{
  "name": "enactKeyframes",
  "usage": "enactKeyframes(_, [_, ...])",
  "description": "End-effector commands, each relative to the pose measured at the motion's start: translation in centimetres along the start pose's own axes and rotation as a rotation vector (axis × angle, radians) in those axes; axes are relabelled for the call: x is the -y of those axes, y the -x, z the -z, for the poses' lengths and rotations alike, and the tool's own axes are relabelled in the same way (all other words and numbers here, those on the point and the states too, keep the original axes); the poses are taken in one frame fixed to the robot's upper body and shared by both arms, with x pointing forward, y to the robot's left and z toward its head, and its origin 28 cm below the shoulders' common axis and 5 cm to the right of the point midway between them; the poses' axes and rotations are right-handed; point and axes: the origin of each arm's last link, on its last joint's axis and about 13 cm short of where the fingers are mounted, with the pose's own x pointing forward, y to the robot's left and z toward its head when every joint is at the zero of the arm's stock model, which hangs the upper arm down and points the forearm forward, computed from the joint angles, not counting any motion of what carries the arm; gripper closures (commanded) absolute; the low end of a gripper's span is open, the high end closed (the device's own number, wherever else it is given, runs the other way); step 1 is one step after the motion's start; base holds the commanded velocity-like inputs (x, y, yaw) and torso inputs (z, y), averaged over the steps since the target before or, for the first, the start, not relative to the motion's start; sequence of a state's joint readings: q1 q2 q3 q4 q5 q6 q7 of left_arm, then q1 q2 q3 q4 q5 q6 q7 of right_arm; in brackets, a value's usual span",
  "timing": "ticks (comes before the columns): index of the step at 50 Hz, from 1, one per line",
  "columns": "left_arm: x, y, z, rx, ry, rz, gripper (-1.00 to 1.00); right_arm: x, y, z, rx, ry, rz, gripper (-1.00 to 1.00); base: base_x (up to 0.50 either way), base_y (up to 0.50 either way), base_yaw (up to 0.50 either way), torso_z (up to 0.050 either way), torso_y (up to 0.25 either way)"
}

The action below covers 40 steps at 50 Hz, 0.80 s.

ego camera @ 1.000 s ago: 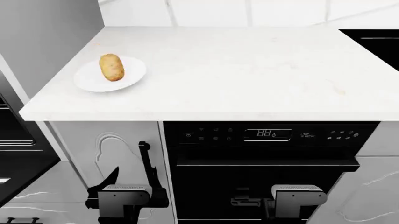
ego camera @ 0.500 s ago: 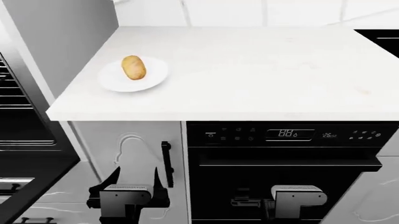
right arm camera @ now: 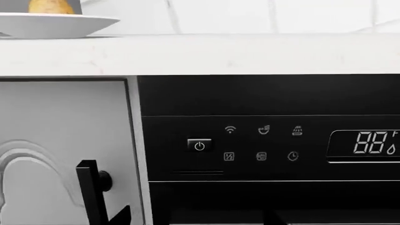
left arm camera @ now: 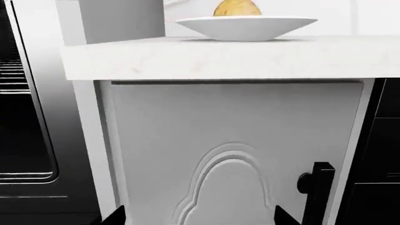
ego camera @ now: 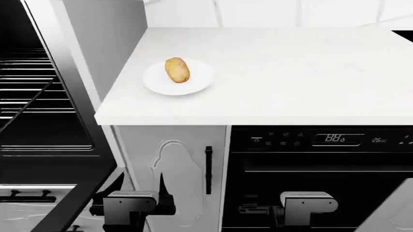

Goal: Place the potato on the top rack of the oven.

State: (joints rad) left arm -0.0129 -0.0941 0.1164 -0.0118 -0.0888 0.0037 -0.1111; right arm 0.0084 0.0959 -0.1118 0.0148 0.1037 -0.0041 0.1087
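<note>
Overhead, the potato lies on a plate upper centre, the oven open at left. Both wrist views show the potato at the top edge; whether either gripper is spread, I cannot tell.

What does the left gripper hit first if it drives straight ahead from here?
Most likely the white cabinet door under the countertop: the left wrist view faces it squarely, well below the plate and potato. Depth unclear.
</note>
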Motion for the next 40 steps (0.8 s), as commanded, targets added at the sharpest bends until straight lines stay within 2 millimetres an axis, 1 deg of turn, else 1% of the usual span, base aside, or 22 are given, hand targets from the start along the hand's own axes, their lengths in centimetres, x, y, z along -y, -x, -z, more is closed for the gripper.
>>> enactKeyframes(1, [0.01,0.01,-0.02,0.002,0.002,0.006,-1.0,0.01,-0.04,0.01,-0.002,0.0,-0.001,-1.0,0.0,0.36,0.0,0.0,0.0])
enactKeyframes(5, [-0.02,0.03,-0.11,0.008,0.012,0.003,-1.0,0.0,-0.04,0.01,-0.003,0.0,-0.001,-1.0,0.0,0.31,0.0,0.0,0.0])
enactKeyframes(14, [0.02,0.12,-0.22,0.025,0.022,0.006,-1.0,0.03,-0.07,0.01,0.0,-0.006,0.005,-1.0,0.0,0.01,0.0,0.0,0.0])
enactKeyframes(40, [-0.02,0.09,-0.2,0.017,0.028,0.001,-1.0,0.03,-0.07,0.03,0.0,-0.007,0.006,-1.0,0.0,0.0,0.0,0.049,0.0])
